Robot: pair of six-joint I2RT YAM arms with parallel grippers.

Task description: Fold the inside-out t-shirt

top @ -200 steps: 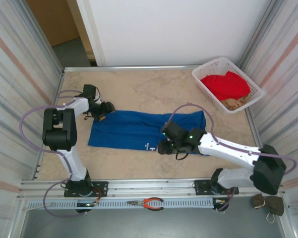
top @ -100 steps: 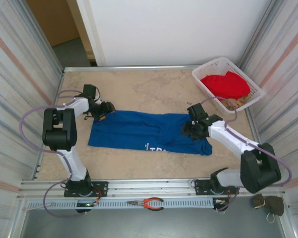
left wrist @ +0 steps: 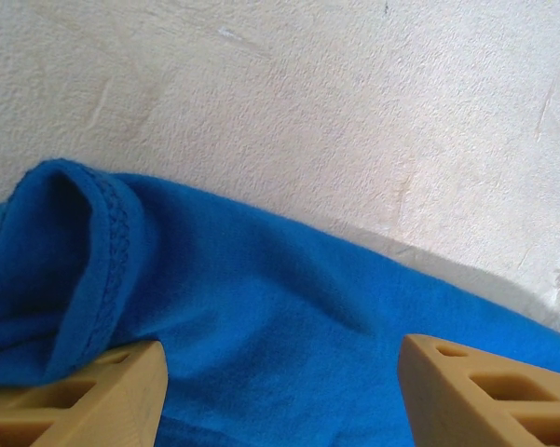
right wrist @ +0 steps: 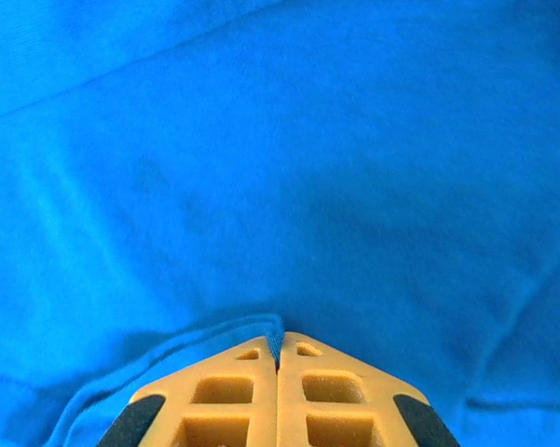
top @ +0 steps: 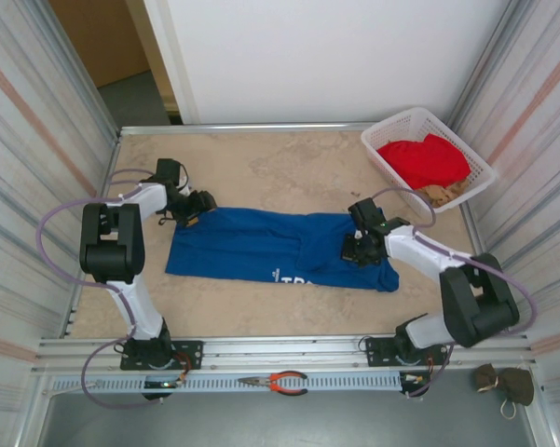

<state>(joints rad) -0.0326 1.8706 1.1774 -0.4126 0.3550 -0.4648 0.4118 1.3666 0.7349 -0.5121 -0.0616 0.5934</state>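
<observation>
Top cam looks down on the whole table (top: 289,168), both wrist cams hug the same blue t-shirt (top: 252,244) close-up.

A beige speckled tabletop (top: 289,168) lies between corrugated metal side walls (top: 37,140), with a white wall (top: 335,56) behind.

white lettering (top: 292,277) on the t-shirt (top: 252,244) is partly hidden by a fold.
</observation>
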